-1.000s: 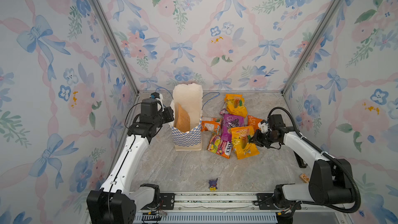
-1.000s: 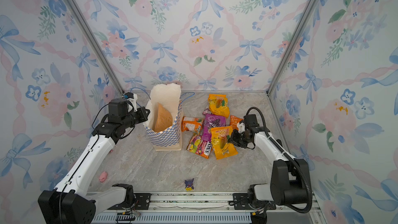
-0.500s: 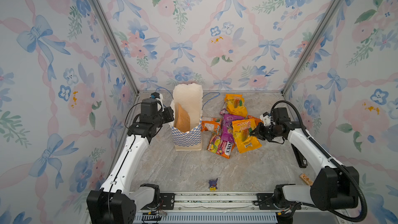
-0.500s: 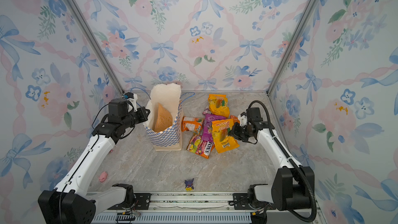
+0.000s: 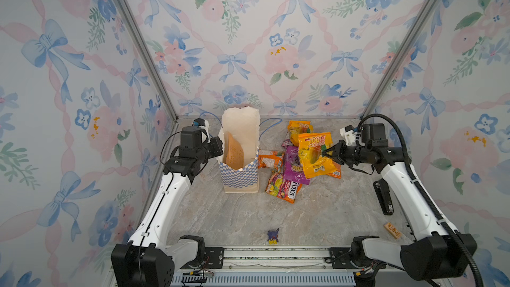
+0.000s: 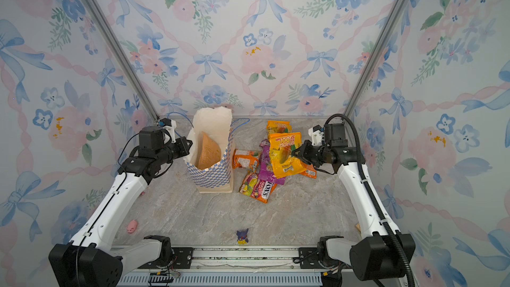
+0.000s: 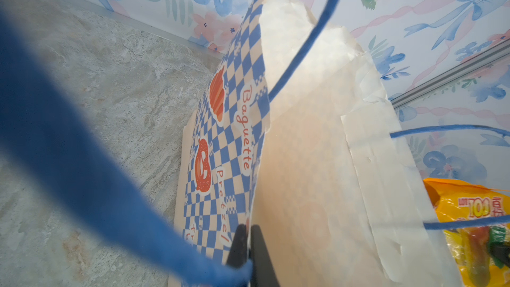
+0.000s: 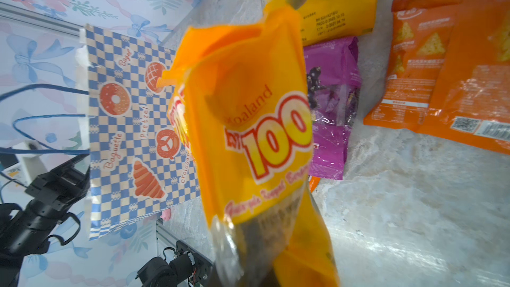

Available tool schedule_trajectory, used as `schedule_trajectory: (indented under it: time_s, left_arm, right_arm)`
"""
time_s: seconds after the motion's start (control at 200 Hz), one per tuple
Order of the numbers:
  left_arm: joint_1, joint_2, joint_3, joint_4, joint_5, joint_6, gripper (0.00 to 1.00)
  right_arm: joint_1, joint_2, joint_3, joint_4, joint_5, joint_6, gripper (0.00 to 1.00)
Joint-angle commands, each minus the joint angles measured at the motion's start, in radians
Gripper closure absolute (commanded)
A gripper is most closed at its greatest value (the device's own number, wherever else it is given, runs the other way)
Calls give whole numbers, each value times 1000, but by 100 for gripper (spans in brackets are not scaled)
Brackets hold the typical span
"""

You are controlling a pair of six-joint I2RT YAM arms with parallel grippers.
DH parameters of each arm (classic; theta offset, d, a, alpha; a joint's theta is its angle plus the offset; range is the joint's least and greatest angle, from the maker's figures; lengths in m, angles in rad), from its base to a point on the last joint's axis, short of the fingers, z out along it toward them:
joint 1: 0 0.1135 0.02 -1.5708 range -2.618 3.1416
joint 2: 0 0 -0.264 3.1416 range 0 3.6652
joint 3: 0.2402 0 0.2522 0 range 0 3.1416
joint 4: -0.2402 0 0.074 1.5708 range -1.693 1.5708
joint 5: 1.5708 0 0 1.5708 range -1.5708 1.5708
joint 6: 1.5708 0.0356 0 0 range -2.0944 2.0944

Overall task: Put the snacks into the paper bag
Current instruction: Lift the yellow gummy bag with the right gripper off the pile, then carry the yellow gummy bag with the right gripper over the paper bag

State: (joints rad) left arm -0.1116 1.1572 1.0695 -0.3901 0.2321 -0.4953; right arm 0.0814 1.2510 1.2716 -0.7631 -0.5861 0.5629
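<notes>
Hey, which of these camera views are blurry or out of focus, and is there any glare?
Left wrist view: the blue cord handle sweeps close past the lens, badly out of focus, while the paper bag print reads sharp. Right wrist view: the held yellow packet smears at its near end; the orange packet shows glossy glare. Both top views: even, soft light, sharp throughout.

Our marbled tabletop [image 5: 220, 216] carries the paper bag [image 5: 240, 173] at the left gripper [image 5: 220, 149], and snack packets [image 5: 284, 187] near the right gripper [image 5: 327, 152].
</notes>
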Motion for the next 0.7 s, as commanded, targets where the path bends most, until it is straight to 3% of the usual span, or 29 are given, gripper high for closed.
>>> schedule_trajectory:
  time_s: [0.0, 0.335, 0.46, 0.695]
  left_arm:
    - [-7, -7, -6, 14, 17, -1, 100]
    - [-7, -13, -5, 14, 18, -5, 100]
    - [-7, -11, -6, 14, 18, -7, 100]
    - [-8, -13, -5, 15, 19, -6, 100]
  right_arm:
    - [6, -38, 143, 9, -70, 71, 100]
    - [47, -7, 387, 98, -87, 268, 100]
    - [122, 30, 462, 178, -69, 347, 100]
    - [296, 153, 664, 197, 28, 352, 100]
